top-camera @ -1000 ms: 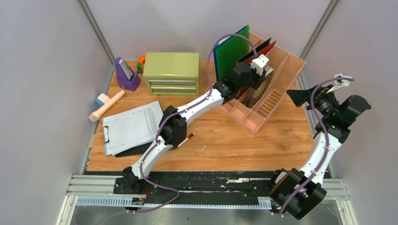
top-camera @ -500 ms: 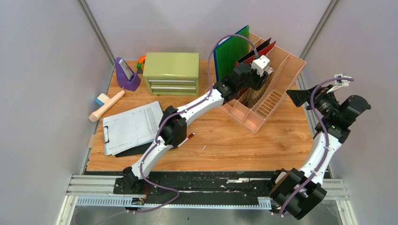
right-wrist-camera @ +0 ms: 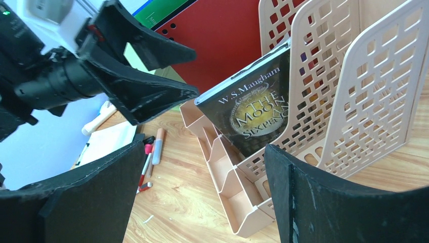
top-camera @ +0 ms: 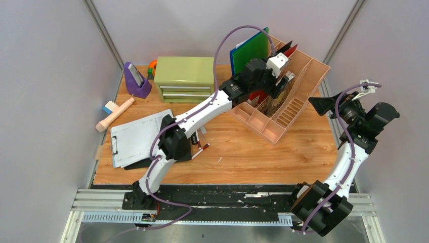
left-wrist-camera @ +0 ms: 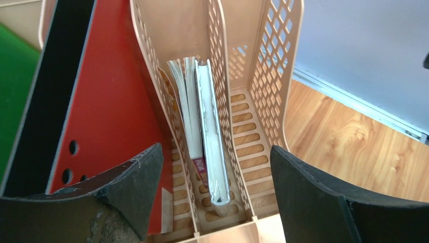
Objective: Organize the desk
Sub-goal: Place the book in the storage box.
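The desk (top-camera: 243, 157) is an orange-brown wooden top. At its back right stands a peach slotted file organizer (top-camera: 299, 98). A dark book (right-wrist-camera: 253, 111) stands upright in one of its slots, page edges up (left-wrist-camera: 207, 126). My left gripper (top-camera: 284, 77) hovers just above that slot, open, its black fingers (left-wrist-camera: 131, 187) spread to either side of the book without touching it. It shows in the right wrist view too, as the left gripper (right-wrist-camera: 189, 73). My right gripper (top-camera: 319, 104) is open and empty, off the organizer's right side, facing it.
A red folder (left-wrist-camera: 106, 101) and a green folder (top-camera: 250, 50) fill the organizer's rear slots. An olive drawer chest (top-camera: 185, 78), a purple holder (top-camera: 136, 81), a brush (top-camera: 115, 114) and a clipboard (top-camera: 141, 136) occupy the left. Pens (right-wrist-camera: 149, 162) lie mid-desk.
My left gripper has opened wide and risen a little from the organizer, leaving the book standing in its slot. Its elbow has swung left. The right arm has not moved.
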Motion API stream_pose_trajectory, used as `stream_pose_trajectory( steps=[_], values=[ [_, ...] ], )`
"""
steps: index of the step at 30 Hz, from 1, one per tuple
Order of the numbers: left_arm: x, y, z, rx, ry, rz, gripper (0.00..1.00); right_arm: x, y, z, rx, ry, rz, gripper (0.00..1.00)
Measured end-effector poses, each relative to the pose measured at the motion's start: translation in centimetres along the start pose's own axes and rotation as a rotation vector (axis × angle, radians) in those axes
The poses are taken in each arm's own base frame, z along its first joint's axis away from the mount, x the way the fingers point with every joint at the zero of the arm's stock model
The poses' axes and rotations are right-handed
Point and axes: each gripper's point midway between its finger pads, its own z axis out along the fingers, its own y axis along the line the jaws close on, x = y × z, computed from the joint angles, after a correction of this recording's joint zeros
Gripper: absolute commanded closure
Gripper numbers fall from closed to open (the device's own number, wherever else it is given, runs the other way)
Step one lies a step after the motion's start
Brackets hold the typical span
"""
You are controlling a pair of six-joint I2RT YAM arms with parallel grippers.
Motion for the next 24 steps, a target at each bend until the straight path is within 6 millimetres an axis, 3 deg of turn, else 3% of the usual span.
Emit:
stream_pose_trajectory(
  steps=[5,12,16,21,24],
  values=[
    [-0.7,-0.3,-1.3,0.010,0.012,-0.002,0.18,0.0,0.0,0.0,0.000,0.000,0.000,0.11],
    [1.6,-0.7,-1.4,0.030,0.094,-0.009,0.21,0.0,0.0,0.0,0.000,0.000,0.000,0.11],
    [2.7,-0.9,-0.6,0.032,0.115,-0.009,0.22,0.0,0.0,0.0,-0.001,0.000,0.000,0.11],
    [5.4,-0.9,1.2,0.032,0.154,-0.008,0.34,0.0,0.0,0.0,-0.003,0.001,0.000,0.11],
    [6.8,-0.7,2.0,0.026,0.173,-0.003,0.48,0.0,0.1,0.0,-0.004,0.002,0.001,0.11]
  ],
)
